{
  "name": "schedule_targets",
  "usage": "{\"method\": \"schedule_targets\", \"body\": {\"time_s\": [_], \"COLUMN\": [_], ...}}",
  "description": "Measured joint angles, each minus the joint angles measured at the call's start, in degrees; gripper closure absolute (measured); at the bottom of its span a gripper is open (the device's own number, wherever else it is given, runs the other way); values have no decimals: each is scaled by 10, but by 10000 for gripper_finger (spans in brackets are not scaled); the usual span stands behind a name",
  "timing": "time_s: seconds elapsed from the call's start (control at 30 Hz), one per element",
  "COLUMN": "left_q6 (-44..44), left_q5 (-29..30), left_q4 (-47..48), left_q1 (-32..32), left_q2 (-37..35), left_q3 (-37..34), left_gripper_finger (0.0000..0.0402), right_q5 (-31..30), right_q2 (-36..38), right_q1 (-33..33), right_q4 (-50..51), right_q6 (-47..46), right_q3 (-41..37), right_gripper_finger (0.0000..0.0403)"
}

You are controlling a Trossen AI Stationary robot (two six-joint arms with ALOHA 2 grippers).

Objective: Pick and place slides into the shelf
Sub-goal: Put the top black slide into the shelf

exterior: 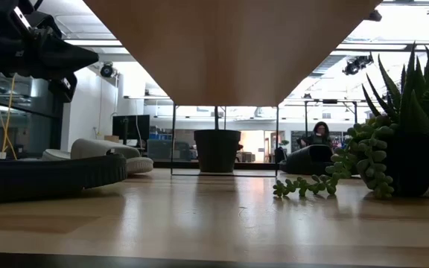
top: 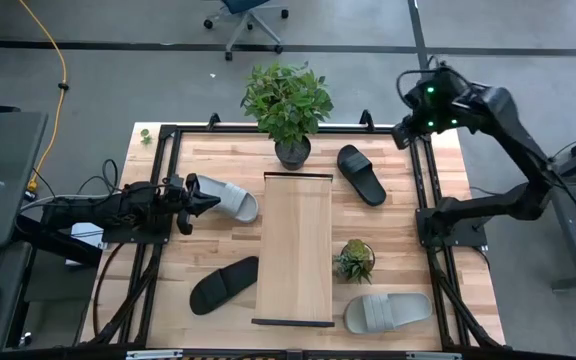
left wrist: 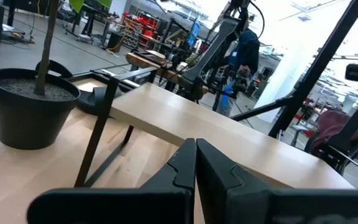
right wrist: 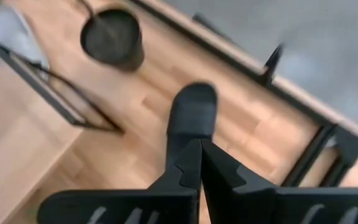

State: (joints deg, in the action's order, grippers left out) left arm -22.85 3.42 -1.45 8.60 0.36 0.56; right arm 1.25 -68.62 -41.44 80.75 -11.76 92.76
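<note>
- Near table edge: a light grey slide [top: 387,312] lies flat on the butcher-block tabletop [top: 218,240], just right of the shelf's near end.
- A small succulent in a pot [top: 354,259] stands beside the shelf's right edge, just beyond that grey slide.
- A black slide [top: 224,284] lies on the tabletop left of the shelf, angled, near its near end.
- The shelf [top: 295,248], a long pale wood board with black end rails, runs down the table centre; no slide rests on it.
- Left gripper [top: 208,203]: fingers clenched together, grasping nothing; the tip sits at the heel end of a second light grey slide [top: 226,198], left of the shelf. It is raised clear of that slide, not touching it.
- A second black slide [top: 361,173] lies right of the shelf's far end.
- A large leafy potted plant [top: 288,105] stands at the far end of the shelf.
- Right gripper [right wrist: 199,147]: fingers clenched together, empty; it is raised at the far right corner of the table, and in the right wrist view it points at the far black slide.
</note>
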Motion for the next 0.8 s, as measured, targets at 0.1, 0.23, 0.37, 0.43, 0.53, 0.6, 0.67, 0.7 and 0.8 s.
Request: {"method": "schedule_targets", "body": {"time_s": [0.1,0.23,0.37,0.43,0.53,0.6,0.67,0.7,0.8], "left_q6": [0,0,0,0,0,0,2,3,5], "left_q5": [0,0,0,0,0,0,0,0,0], "left_q4": [0,0,0,0,0,0,0,0,0], "left_q1": [0,0,0,0,0,0,0,0,0], "left_q2": [0,0,0,0,0,0,0,0,0], "left_q3": [0,0,0,0,0,0,0,0,0], "left_gripper_finger": [401,401,401,401,401,401,401,401,401], "right_q5": [41,78,96,98,113,130,147,153,164], "right_q2": [5,13,19,22,24,24,24,24,30], "right_q1": [-14,-21,-21,-21,-21,-21,-21,-21,-21], "right_q4": [-23,-61,-103,-125,-157,-179,-208,-225,-281], "right_q6": [1,-7,-31,-46,-65,-76,-91,-101,-140], "right_q3": [-64,-151,-227,-262,-302,-325,-346,-357,-396], "right_gripper_finger": [402,402,402,402,402,402,402,402,402]}}
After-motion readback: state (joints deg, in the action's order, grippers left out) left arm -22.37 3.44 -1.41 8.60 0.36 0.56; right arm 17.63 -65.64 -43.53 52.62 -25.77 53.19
